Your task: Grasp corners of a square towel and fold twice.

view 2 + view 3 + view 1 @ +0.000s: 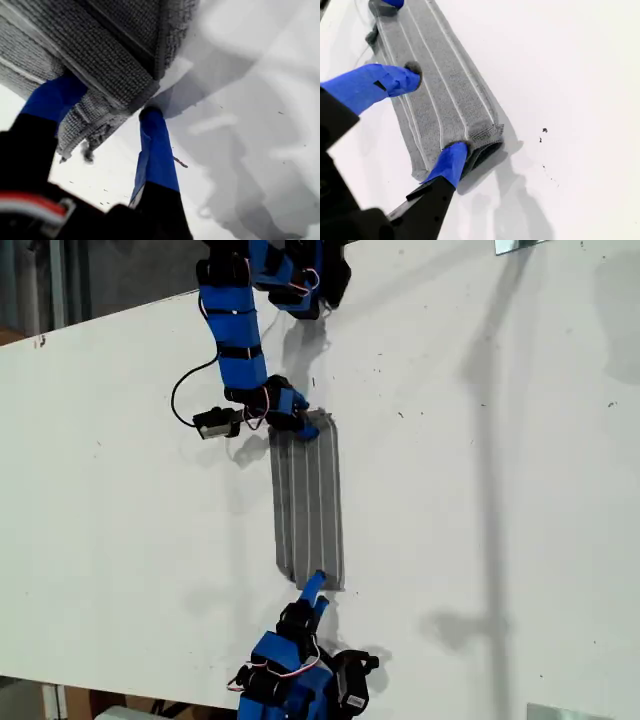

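Towel [309,505] laid as narrow folded strip on white table [480,490], mid-scene in exterior view, long axis running far to near. First gripper [107,117] seen at one end, jaws parted, doubled cloth edge lying between blue fingers [156,150]. Second gripper [432,112] seen at other end, jaws wide apart, one finger tip pressed at layered corner [487,135], other raised over cloth. First gripper is on the far exterior arm, second on the near one.
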Controlling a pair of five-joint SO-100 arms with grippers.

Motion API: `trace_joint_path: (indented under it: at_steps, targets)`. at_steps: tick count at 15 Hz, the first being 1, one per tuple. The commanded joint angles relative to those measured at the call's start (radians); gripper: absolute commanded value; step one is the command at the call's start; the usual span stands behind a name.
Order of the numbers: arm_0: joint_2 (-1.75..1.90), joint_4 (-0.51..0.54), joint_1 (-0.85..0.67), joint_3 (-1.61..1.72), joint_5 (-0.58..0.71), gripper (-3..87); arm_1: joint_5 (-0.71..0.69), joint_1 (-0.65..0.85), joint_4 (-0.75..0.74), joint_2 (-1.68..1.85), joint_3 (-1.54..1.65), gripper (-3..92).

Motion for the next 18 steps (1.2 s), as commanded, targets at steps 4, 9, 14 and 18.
trace_joint_path:
  at_steps: [4,9,14,18]
  targets:
    - [0.011,-0.02,0.023,-0.006,-0.028,25.8,0.092,-0.006,0.135,0.021,-0.067,-0.1]
    - [-0.006,-0.048,0.028,0.002,-0.026,25.8,0.382,0.008,0.426,0.518,0.109,-0.1]
    - [-0.034,-0.057,0.023,-0.002,-0.02,25.8,0.595,-0.029,0.686,1.068,0.158,-0.1]
    - [-0.074,-0.098,0.029,-0.003,-0.02,25.8,0.347,0.018,0.543,0.977,0.023,-0.1]
